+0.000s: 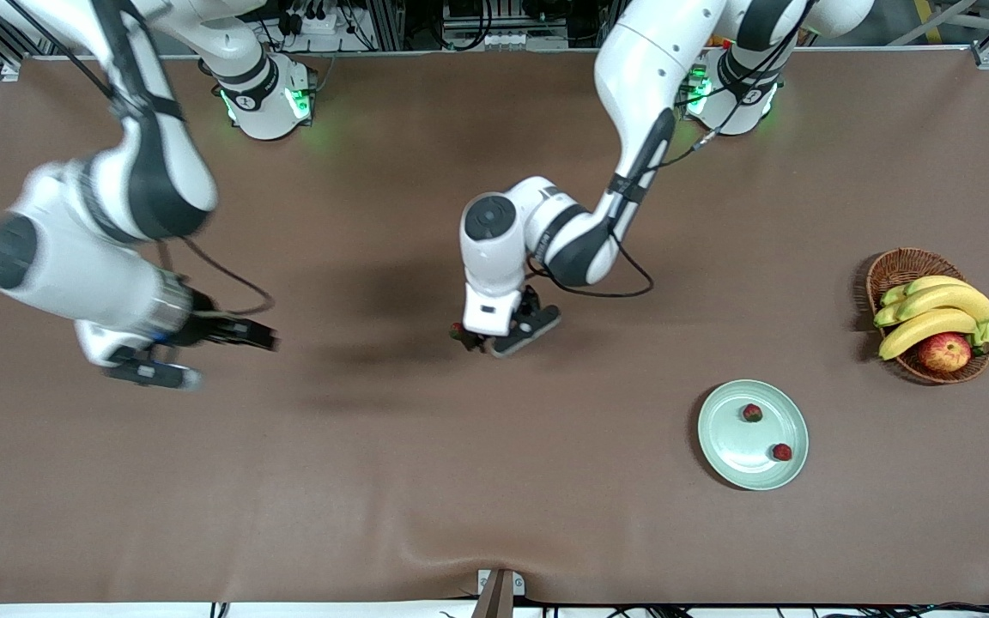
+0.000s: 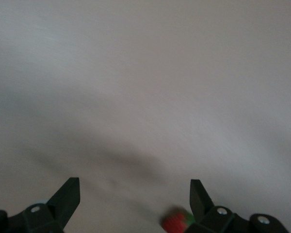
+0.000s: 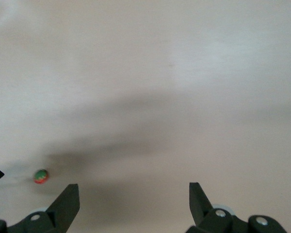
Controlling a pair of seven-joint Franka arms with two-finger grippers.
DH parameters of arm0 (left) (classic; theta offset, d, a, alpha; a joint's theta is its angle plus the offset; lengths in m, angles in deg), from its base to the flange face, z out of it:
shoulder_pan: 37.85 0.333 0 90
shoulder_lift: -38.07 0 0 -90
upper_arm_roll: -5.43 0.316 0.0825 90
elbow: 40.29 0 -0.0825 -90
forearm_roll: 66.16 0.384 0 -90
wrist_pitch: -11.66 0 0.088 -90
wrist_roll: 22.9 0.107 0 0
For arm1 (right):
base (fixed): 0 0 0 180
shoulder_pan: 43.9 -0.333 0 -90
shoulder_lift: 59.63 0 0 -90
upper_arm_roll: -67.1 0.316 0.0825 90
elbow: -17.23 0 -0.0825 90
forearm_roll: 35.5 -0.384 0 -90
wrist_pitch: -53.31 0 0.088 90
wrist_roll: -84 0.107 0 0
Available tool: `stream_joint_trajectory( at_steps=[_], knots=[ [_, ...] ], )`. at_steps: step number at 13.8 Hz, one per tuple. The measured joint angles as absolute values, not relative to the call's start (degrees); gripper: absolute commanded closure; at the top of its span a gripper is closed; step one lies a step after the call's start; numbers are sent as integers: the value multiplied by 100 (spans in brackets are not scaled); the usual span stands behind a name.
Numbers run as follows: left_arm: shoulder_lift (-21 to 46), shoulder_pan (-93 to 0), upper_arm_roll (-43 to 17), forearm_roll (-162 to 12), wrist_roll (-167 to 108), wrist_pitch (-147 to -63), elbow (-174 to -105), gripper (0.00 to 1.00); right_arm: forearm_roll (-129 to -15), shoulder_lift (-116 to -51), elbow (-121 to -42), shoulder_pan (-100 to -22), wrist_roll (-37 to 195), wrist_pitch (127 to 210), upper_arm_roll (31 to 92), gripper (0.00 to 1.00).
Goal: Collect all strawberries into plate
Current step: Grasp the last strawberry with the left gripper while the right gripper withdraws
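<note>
Nearest my front camera I have the round, shallow, pale mint-green plate toward the left arm's end of the brown table, with two tiny red strawberries with dark green caps lying in it: one close to the rim nearest the camera, the other a little farther up the dish. Farther from the camera, and closer still to the left arm's end, I see a brown wicker basket holding a bunch of yellow bananas and a red-yellow apple. The right gripper hangs over bare table at the right arm's end, its jaws spread wide with nothing between them; on the right wrist view its black fingers stand well apart, and I can make out the third strawberry small on the cloth in the distance. The left gripper is down low near the middle of the table, jaws wide, and that third small red strawberry sits on the table just beside one fingertip; on the left wrist view the berry lies just inside one black finger, not gripped.
</note>
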State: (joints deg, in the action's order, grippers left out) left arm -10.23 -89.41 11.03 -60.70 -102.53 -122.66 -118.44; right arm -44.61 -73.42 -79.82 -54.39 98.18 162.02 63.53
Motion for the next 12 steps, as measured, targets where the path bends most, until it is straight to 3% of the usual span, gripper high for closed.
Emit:
stream_joint_trajectory(
  at_steps=[4,12],
  knots=[
    [-1279,-9099,1107,-5997,-9215,-12865,-11848,0,-4257,-6950,-7141,-5043,9812,14402,6356,0],
    [-1547,-9566,1121,-5090,-8893,-13101,-11848,0,-4009,-6335,-6795,-4127,8652,13221,6363,0]
  ],
)
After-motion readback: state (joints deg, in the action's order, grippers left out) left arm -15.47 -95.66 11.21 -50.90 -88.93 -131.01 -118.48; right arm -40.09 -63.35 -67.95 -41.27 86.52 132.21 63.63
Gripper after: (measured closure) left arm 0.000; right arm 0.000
